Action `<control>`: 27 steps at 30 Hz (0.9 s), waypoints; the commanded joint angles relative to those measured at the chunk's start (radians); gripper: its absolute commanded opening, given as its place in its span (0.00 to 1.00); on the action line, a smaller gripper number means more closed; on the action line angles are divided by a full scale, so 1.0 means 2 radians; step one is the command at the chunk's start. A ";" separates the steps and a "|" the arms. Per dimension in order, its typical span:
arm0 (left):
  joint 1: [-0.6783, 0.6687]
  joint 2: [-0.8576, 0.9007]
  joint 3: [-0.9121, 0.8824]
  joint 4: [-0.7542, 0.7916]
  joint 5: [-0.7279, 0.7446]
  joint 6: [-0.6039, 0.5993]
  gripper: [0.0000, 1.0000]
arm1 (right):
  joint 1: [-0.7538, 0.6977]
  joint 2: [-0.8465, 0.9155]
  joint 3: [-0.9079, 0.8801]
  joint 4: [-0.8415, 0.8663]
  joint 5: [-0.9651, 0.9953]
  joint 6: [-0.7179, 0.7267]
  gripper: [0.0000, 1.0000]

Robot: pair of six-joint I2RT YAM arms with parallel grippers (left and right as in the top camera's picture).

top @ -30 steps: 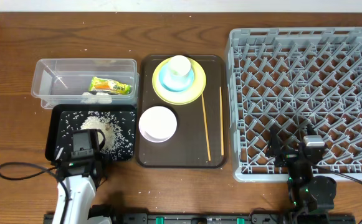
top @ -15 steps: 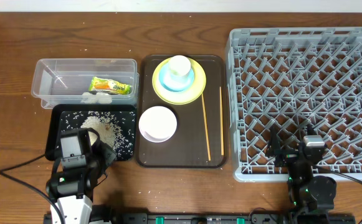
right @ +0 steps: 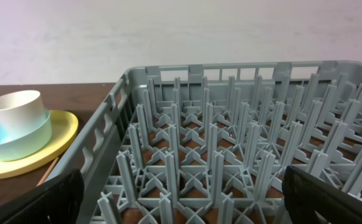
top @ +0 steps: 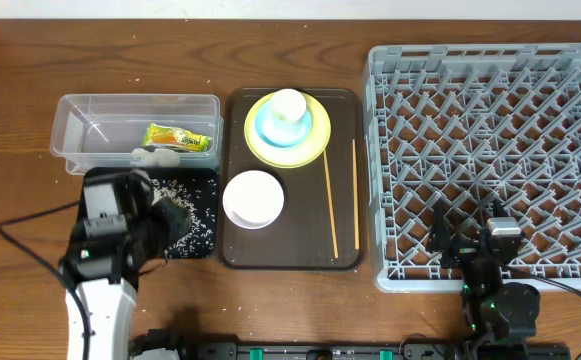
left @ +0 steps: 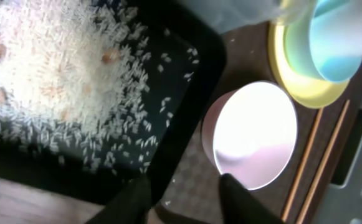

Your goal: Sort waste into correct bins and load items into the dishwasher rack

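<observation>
Counter: brown wood-grain top (top: 30,90); a pale wall runs along its far edge.
Dishwasher rack (top: 490,150): grey crate with a grid of upright pegs, filling the right end of the counter.
Serving tray (top: 300,245): dark brown, at the middle of the counter, between the bins and the rack.
Yellow plate (top: 313,145): at the far end of the serving tray.
Light blue bowl (top: 268,128): seated on the yellow plate.
White cup (top: 288,104): upright inside the light blue bowl.
White bowl (top: 253,198): upright on the near-left part of the serving tray; its outside shows pinkish in the left wrist view.
Chopsticks (top: 330,205): two thin wooden sticks lying lengthwise along the right side of the serving tray, slightly apart and outside the rack.
Clear tub (top: 90,105): towards the far-left corner of the counter.
Snack wrapper (top: 178,137): inside the clear tub, towards its right end.
Tissue (top: 155,155): crumpled, white, at the tub's near wall, just beside the wrapper.
Black tray (top: 206,249): directly in front of the tub, just beside the serving tray's left edge.
Rice (left: 62,68): heaped in the black tray with loose grains scattered round the heap; a few brownish bits lie among them.
Left tool (left: 187,200): above the black tray, fingers (left: 137,199) parted with nothing between them.
Right tool (right: 182,186): low at the rack's near edge, fingers (right: 37,202) spread wide, holding nothing.
</observation>
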 commanded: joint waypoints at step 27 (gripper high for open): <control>0.002 0.060 0.029 0.043 0.007 -0.020 0.92 | -0.006 -0.001 -0.001 0.000 -0.020 -0.002 0.99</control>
